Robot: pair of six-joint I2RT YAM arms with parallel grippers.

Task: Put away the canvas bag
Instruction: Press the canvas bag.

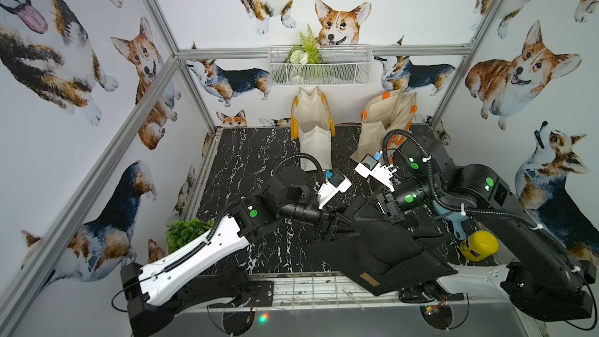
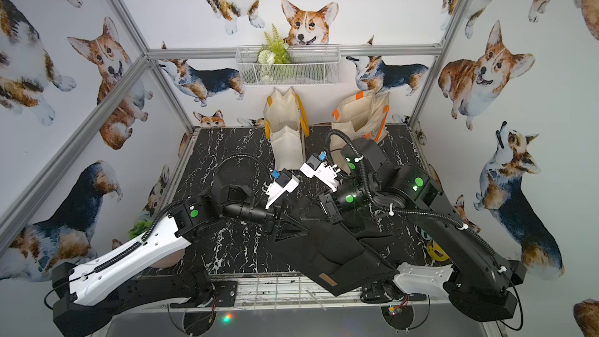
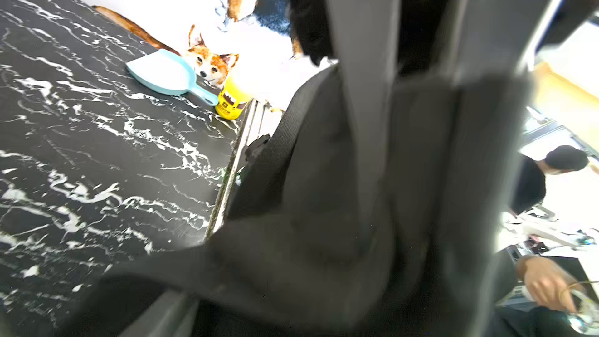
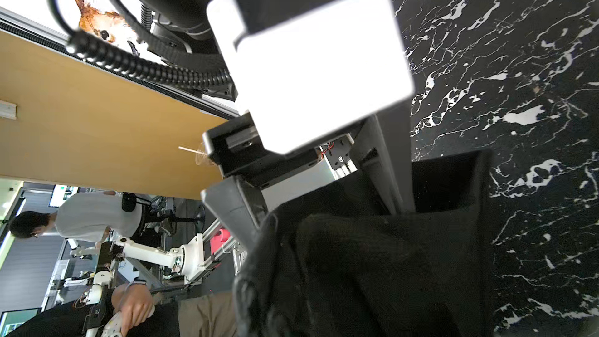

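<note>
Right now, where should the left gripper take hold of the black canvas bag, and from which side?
Probably the top hem of the black canvas bag, beside where the right gripper pinches it, coming from the robot's left, well above the tabletop. The bag hangs crumpled with that edge toward mid-table, and the left gripper, jaws apart, faces it.

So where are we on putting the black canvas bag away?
Done: nothing stowed. The black canvas bag hangs crumpled from the right gripper, above the front edge of the table.
In hand: the right gripper has its jaws shut on the bag's fabric. The left gripper has its jaws apart around a fold.
Left: flattening or folding it, then moving it to storage, which I can't identify here.
</note>
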